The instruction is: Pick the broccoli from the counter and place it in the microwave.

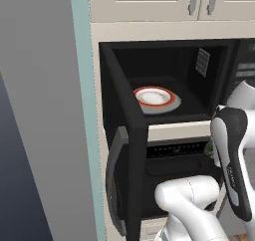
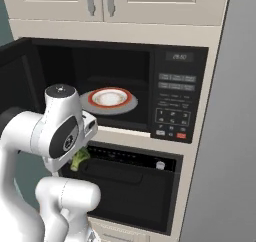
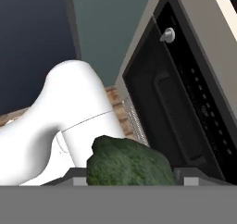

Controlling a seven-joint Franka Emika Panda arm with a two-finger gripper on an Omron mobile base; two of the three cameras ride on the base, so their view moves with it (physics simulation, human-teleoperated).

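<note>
while the microwave (image 1: 164, 80) door (image 1: 124, 150) hangs open at left with a plate (image 2: 110, 98) on its turntable, the end effector (image 2: 82, 153) is clamped on the broccoli (image 2: 79, 159), held before the oven (image 2: 130, 186) below the cavity.

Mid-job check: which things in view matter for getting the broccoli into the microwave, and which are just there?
Part of the job:
- broccoli, held in the gripper
- microwave, door open
- turntable

Just there:
- red-rimmed plate on the turntable
- black oven below
- upper cabinets
</note>
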